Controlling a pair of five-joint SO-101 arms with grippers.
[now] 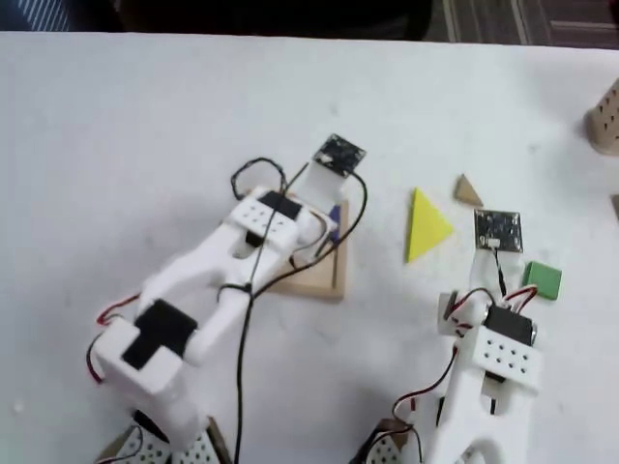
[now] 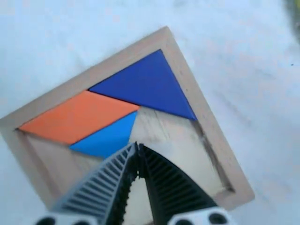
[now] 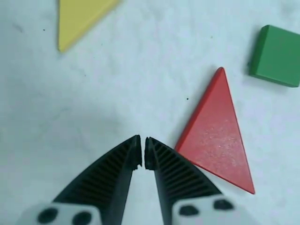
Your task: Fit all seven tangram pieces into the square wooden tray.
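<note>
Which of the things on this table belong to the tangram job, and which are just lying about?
Job: wooden tray, dark blue triangle, orange parallelogram, light blue triangle, yellow triangle, brown triangle, green square, red triangle.
Lying about: holed wooden block at the high view's right edge.

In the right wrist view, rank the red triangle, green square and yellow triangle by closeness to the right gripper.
1. Red triangle, just beside the right gripper.
2. Green square, beyond the red one, and yellow triangle, on the opposite side: too close to call.
</note>
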